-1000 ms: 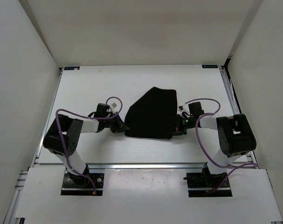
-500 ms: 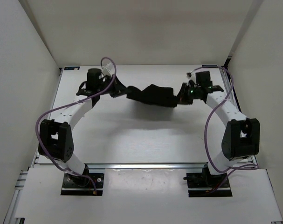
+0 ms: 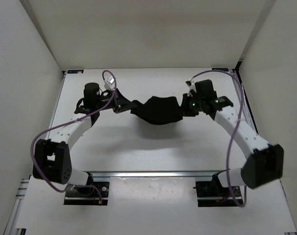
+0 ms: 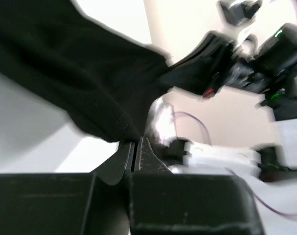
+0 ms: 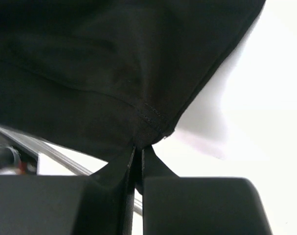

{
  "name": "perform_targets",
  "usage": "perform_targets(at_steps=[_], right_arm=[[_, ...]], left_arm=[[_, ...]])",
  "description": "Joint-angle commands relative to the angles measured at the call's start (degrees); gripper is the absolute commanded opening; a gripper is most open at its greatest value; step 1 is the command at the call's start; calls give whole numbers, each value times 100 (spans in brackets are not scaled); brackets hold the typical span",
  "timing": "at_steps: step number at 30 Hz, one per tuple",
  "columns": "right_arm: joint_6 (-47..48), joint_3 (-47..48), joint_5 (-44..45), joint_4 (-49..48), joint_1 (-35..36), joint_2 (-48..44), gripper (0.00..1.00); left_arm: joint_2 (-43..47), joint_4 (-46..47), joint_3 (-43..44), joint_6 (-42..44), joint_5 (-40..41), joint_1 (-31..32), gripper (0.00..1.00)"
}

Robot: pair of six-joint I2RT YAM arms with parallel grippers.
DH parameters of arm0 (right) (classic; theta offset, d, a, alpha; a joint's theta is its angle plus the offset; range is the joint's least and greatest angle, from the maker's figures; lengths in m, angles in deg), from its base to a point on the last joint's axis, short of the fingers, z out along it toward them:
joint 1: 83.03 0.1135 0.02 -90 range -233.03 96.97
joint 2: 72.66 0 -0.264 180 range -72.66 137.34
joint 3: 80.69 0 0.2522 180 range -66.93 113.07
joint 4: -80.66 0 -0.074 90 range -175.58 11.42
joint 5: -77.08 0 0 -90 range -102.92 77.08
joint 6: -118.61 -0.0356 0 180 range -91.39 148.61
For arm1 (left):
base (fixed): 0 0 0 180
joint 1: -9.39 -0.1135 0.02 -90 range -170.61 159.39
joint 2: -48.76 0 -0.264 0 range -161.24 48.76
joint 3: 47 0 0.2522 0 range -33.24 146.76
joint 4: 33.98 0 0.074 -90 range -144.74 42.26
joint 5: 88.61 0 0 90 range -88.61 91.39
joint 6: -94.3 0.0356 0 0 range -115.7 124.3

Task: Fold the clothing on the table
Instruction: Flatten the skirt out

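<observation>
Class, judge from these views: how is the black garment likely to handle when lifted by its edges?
Probably floppy: the clothing sags between the left gripper and right gripper. Likely light: small pinches at its edges seem enough to hold it. It may bunch when lowered.

Plain white walls [image 3: 138, 29] L, R, rear.

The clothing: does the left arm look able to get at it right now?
Yes, it seems so: the left gripper is shut on one end of the clothing, with nothing in between. The right gripper pinches the opposite end.
</observation>
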Motion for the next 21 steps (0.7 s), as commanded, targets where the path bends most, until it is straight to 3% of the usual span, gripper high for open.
perform_targets(at_steps=[1,5,6,9,12,14,16,19,21], right_arm=[[312,-211,1400,-42,926,-1625,0],[180,-536,1686,-270,1209,-2648,0],[154,-677,1704,-419,1191,-2919,0],[153,-915,1809,-614,920,-3316,0],[58,-1064,1081,-623,158,-3116,0],[-56,-1318,214,-868,-607,-2730,0],[-259,-1784,-342,-1306,-1083,-2353,0],[-269,-1621,373,-1283,-1042,-1570,0],[-102,-1043,1101,-1028,-604,-1095,0]], left_arm=[[1042,1888,-368,-1279,-1128,128,0],[1474,6423,-1106,-4516,-1437,6,0],[1519,6862,-1108,-4899,-1376,-134,0],[1765,5651,-836,-4081,-1639,-180,0],[1730,5016,-1247,-3727,-1324,-284,0],[1556,3796,-1380,-2858,-1103,-337,0],[1301,1857,-1293,-1377,-499,-407,0],[598,445,-1056,-72,669,-180,0],[97,931,-880,-268,482,-74,0]])
